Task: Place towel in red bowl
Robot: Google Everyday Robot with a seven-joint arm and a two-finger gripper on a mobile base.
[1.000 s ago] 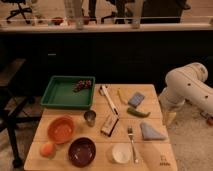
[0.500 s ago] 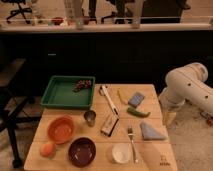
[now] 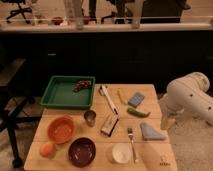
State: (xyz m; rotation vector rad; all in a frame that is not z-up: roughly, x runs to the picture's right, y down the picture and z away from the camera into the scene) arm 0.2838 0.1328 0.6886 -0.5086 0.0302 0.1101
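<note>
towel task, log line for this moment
phase: pre-grasp | towel: flat on table, right side, untouched | red bowl: left side, empty | gripper: beside table's right edge, off towel

A grey-blue folded cloth towel [image 3: 151,132] lies flat by the right edge of the wooden table [image 3: 150,156]. The orange-red round bowl [image 3: 62,129] stands upright, well apart at left. The gripper [image 3: 168,121] hangs just beyond that right edge.

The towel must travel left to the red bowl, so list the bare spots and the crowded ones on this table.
Bare: the front right corner of the table, between towel, fork and the edge; the green tray floor left of the grapes. Crowded: the middle, around metal cup and box. The gripper sits off the right edge, beside the towel.
</note>
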